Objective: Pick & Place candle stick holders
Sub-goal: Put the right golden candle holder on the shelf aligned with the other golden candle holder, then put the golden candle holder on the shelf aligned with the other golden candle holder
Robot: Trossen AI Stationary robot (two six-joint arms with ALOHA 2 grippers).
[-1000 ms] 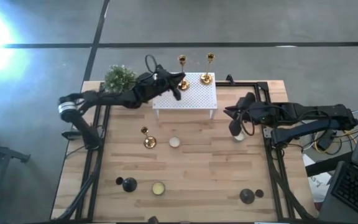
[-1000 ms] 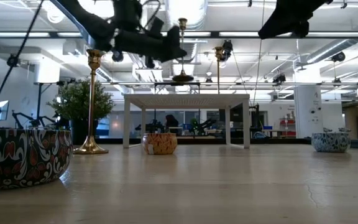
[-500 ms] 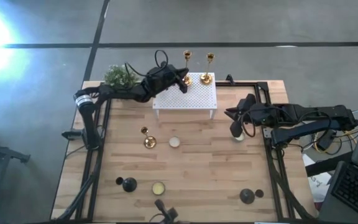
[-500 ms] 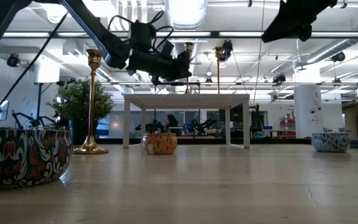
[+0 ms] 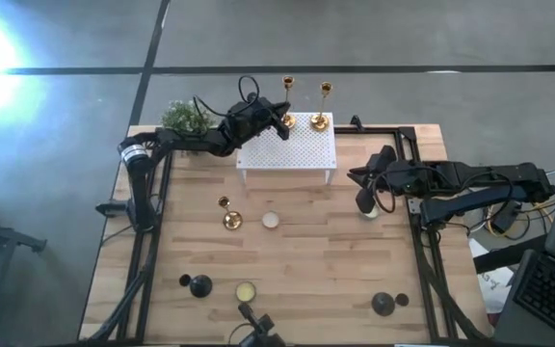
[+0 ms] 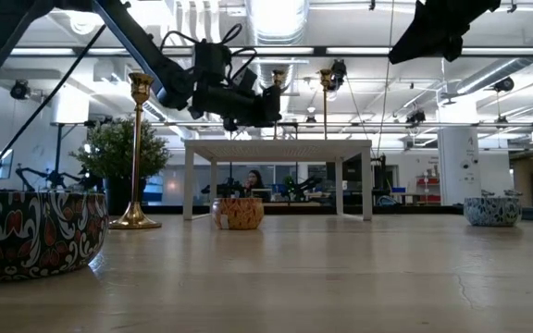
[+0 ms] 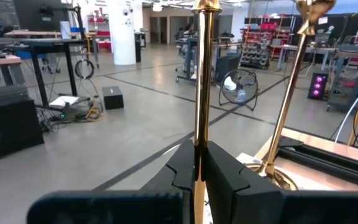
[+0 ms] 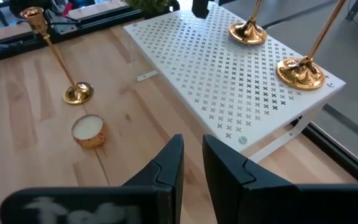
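Left end effector (image 7: 199, 163): we have our fingers clamped on the stem of a gold candlestick (image 5: 288, 104), gripping low on the shaft so it stays upright over the white perforated rack (image 5: 302, 154).
Why held there: we judge a low grip keeps the flared base steady as it sits at the middle of the rack's back edge; whether it bears full weight yet, we cannot tell.
Second gold candlestick (image 5: 323, 108): it stands on the rack just beside ours, apart from it.
Third gold candlestick (image 5: 229, 214): we see it on the desk (image 5: 306, 280) in front of the rack, near a candle tin (image 5: 271, 220).
Black holders: one (image 5: 198, 285) sits near the desk's front left, another (image 5: 384, 304) at the front right.
Right end effector (image 8: 191, 163): our fingers are nearly together and hold nothing; the arm waits at the desk's right side, facing the rack.
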